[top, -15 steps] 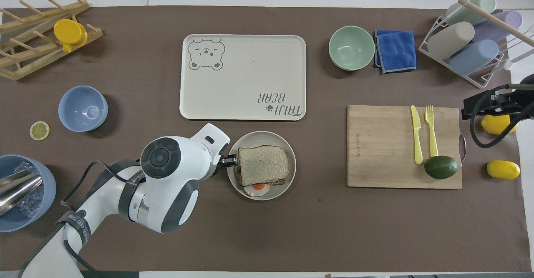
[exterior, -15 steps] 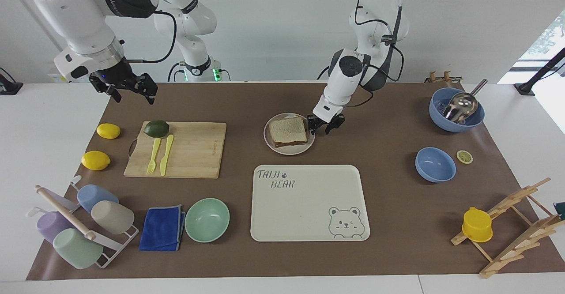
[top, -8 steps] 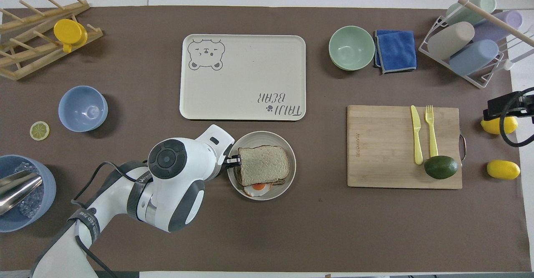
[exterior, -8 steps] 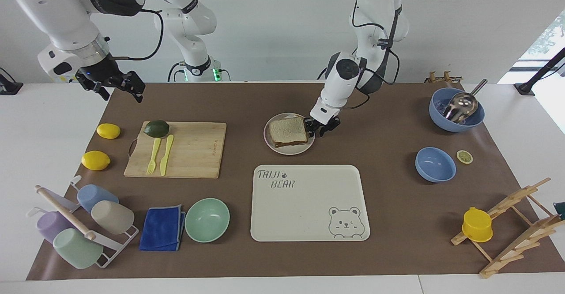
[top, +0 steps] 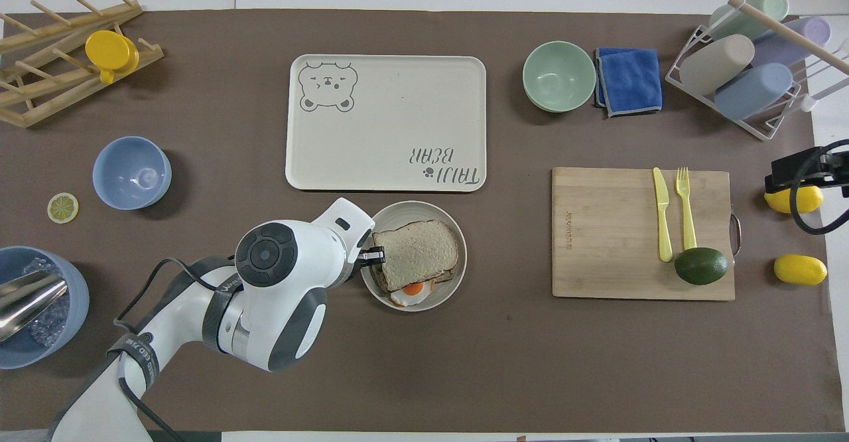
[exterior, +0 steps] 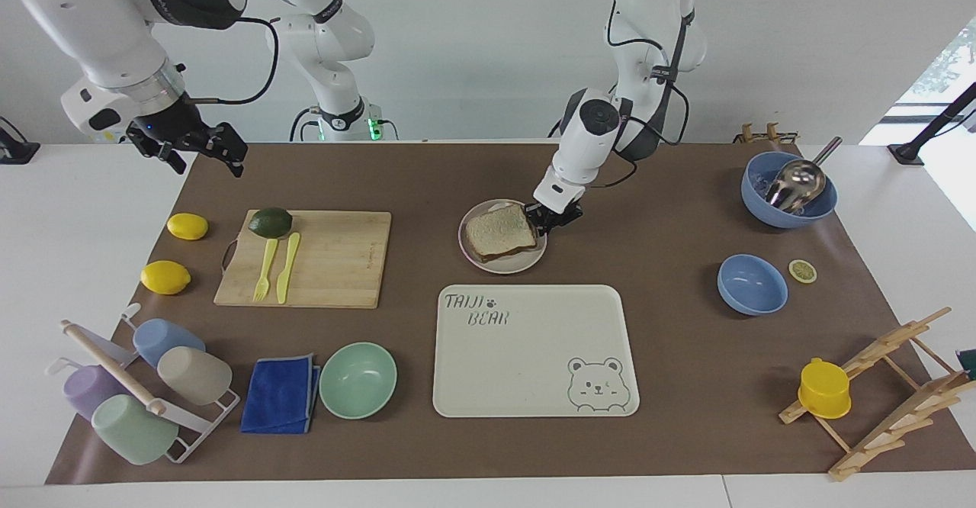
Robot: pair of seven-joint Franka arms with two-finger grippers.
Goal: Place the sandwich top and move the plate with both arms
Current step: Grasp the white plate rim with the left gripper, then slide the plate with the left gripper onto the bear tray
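Left gripper (exterior: 547, 220), reaching down from the left arm (exterior: 591, 138), is clamped on the rim of the plate (exterior: 503, 264) at the edge toward the left arm's end of the table; in the overhead view its fingertips (top: 377, 255) meet at that rim just beside the bread. Sandwich top (exterior: 499, 232) lies on the plate, stacked on a lower slice with a fried egg (top: 414, 290) that shows at the edge nearer to the robots. Plate and sandwich sit near the middle of the brown table mat (exterior: 671, 355), nearer to the robots than the cream bear tray (exterior: 534, 352) and just beside its edge. Right gripper (exterior: 200, 149), on the right arm (exterior: 107, 27), hangs in the air with its fingers apart, holding nothing, over the mat's edge at the right arm's end of the table, well apart from the plate. Cutting board (exterior: 328, 260) with an avocado (exterior: 270, 222), a yellow fork (exterior: 264, 270) and a yellow knife (exterior: 287, 268) lies between the plate and two lemons (exterior: 187, 226).
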